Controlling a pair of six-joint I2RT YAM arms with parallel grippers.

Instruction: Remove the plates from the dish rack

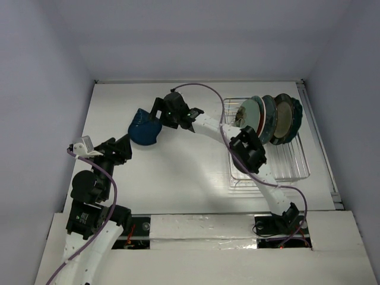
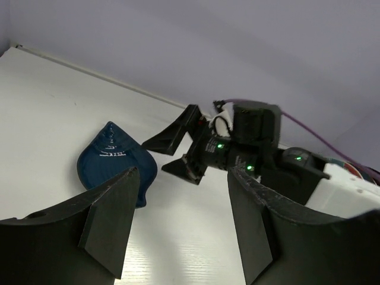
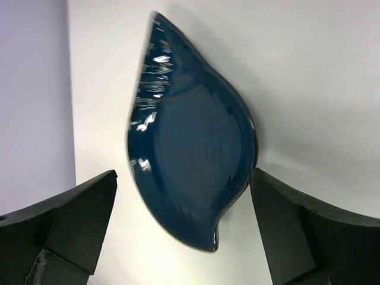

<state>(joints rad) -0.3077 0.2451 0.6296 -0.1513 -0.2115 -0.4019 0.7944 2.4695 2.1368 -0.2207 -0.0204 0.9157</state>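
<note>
Closest to the lens on the right wrist cam, 2 dark fingers (image 3: 77, 219) are sitting at 8 and 4 o'clock of the frame, so the right jaws are gaping wide and gripping nothing. Between them, further out, the dark blue shell plate (image 3: 190, 154) is lying on the white surface (image 3: 320, 71), with neither finger touching it.

Same story on the left wrist cam: the left jaws are spread wide open and holding nothing, with the fingers (image 2: 110, 219) framing the view at 7 and 5 o'clock. Past them the shell plate (image 2: 113, 160) is resting flat, its pointed tip aiming toward 12 o'clock. The right arm's open fingers are hovering just beside it at its 3 o'clock, not touching.

From the top cam, the shell plate (image 1: 144, 129) is sitting out on the surface (image 1: 178, 178), well apart from the dish rack (image 1: 294, 169), roughly at the rack's 9 o'clock. The right jaws are hanging at the plate's 1 o'clock and the left jaws near its 7 o'clock. 5 round plates (image 1: 270, 116) are standing on edge in the 12 o'clock end of the rack, packed close together and leaning. The one second furthest toward 3 o'clock is showing an olive centre inside a dark teal rim. The right arm (image 1: 248, 151) is crossing over the rack's 9 o'clock side.
</note>
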